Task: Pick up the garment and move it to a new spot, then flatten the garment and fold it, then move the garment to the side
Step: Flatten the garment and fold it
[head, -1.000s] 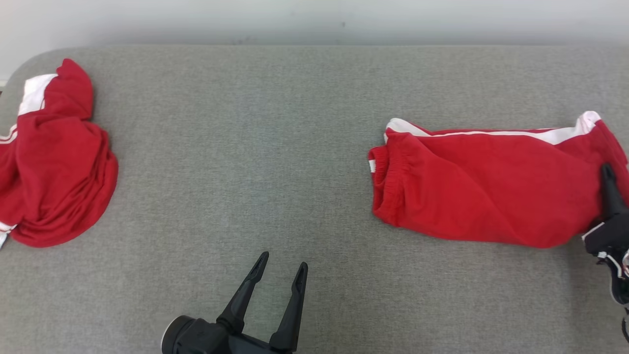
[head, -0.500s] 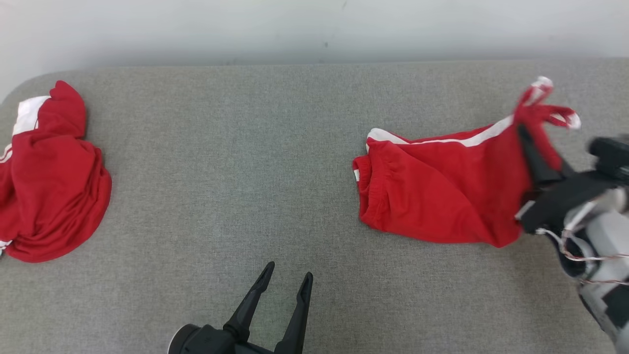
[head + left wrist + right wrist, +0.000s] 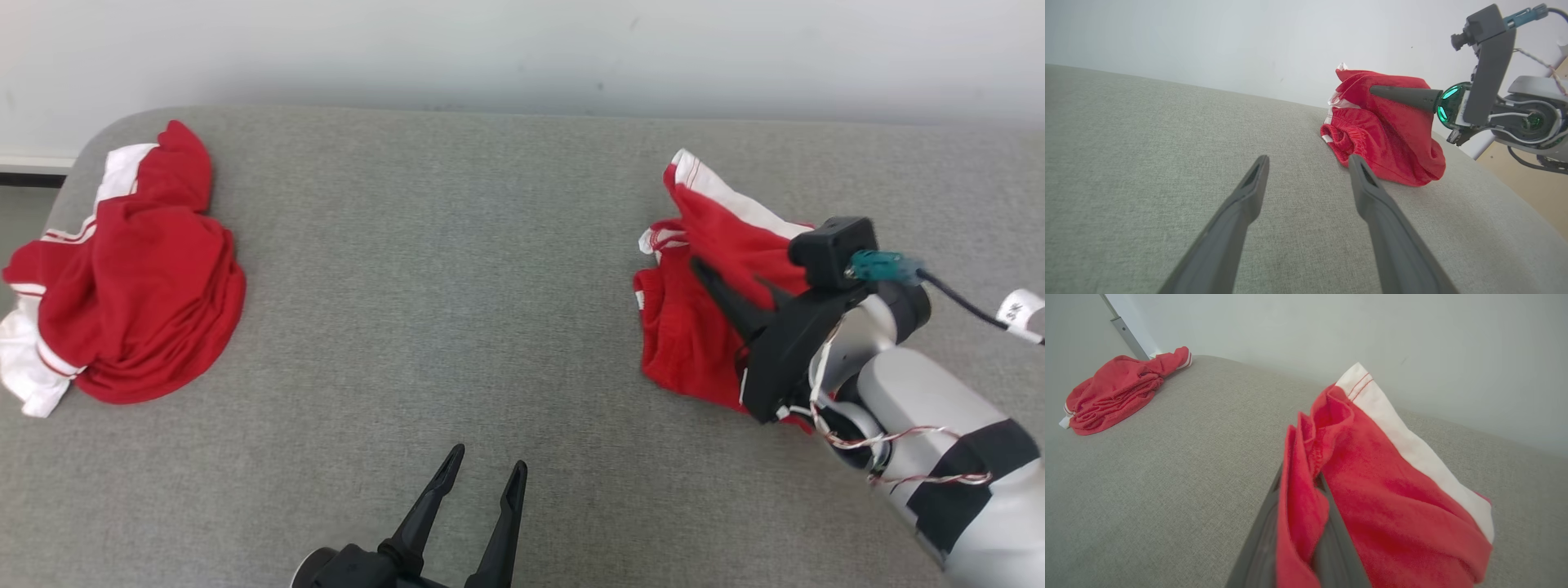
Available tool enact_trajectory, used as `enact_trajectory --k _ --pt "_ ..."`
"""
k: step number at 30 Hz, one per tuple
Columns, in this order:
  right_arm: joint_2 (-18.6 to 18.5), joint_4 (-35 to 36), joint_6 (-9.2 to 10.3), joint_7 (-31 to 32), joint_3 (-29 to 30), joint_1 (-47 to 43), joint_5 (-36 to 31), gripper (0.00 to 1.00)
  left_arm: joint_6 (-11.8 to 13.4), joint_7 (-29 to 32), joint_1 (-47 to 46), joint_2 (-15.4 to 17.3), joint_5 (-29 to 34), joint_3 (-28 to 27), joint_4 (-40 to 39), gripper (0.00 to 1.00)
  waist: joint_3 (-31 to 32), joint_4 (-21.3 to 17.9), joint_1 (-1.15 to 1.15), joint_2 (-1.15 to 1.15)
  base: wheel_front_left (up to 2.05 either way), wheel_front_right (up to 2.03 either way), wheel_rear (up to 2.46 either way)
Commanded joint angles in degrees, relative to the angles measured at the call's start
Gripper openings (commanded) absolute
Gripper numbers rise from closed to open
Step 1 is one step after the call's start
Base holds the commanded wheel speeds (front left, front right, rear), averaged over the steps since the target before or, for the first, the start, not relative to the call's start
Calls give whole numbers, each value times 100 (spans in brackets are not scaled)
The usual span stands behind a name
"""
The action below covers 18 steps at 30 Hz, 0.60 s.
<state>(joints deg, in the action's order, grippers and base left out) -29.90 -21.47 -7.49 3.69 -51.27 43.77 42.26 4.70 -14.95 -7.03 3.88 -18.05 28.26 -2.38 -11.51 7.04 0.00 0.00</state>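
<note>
Head view: a grey woven surface (image 3: 490, 286) meets a pale wall (image 3: 490, 49). The red garment (image 3: 686, 351) lies bunched on the surface's right part. The left gripper (image 3: 483, 474) is spread at its near edge.

Left wrist view: tan floor (image 3: 1527, 175) lies past the surface's right end.

Right wrist view: the right gripper (image 3: 1300, 479) pinches the garment's lifted end. A second red heap (image 3: 1114, 392) lies at the surface's far corner.

Garment: red fabric garment with a white side band (image 3: 686, 343); thin red stitch lines cross the band's end.
Second garment: crumpled red fabric garment with white trim (image 3: 139, 278); red-striped white cuffs.
Table: grey woven-fabric table (image 3: 457, 269), finely flecked.
Grippers: left gripper (image 3: 488, 457) and right gripper (image 3: 1376, 89), both matt black.
Right arm: pale grey, black band, teal plug.
</note>
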Motion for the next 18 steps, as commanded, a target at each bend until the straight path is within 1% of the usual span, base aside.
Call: enact_trajectory --k 1,6,7,8,9,10,12,18 --pt "59 -11 0 32 -6 -93 -23 0 21 -21 94 3 -9 -5 9 100 6 71 0 0 0 0 0" --pt "220 -23 0 173 -56 -297 -12 0 31 -22 116 -8 -28 -7 16 100 28 120 0 0 0 0 0" --pt "253 -1 0 178 -58 -344 18 21 24 -22 123 -10 -28 -13 18 100 37 120 0 0 0 0 0" --pt "291 29 0 153 -42 -392 43 49 31 -22 128 -11 -26 -21 23 100 48 115 0 0 0 0 0" --pt "332 55 0 108 -12 -442 81 49 37 -22 136 -11 -26 -31 25 100 68 106 0 0 0 0 0" --pt "353 76 0 87 -10 -486 86 100 32 -22 135 -9 -21 -39 21 100 80 97 0 0 0 0 0" --pt "386 153 0 -14 15 -564 9 100 41 -22 135 -11 8 -58 -21 100 115 69 0 0 0 0 0" --pt "429 581 0 -937 396 -860 -332 100 90 -22 269 -11 21 -137 -40 100 268 -95 0 0 0 0 0"
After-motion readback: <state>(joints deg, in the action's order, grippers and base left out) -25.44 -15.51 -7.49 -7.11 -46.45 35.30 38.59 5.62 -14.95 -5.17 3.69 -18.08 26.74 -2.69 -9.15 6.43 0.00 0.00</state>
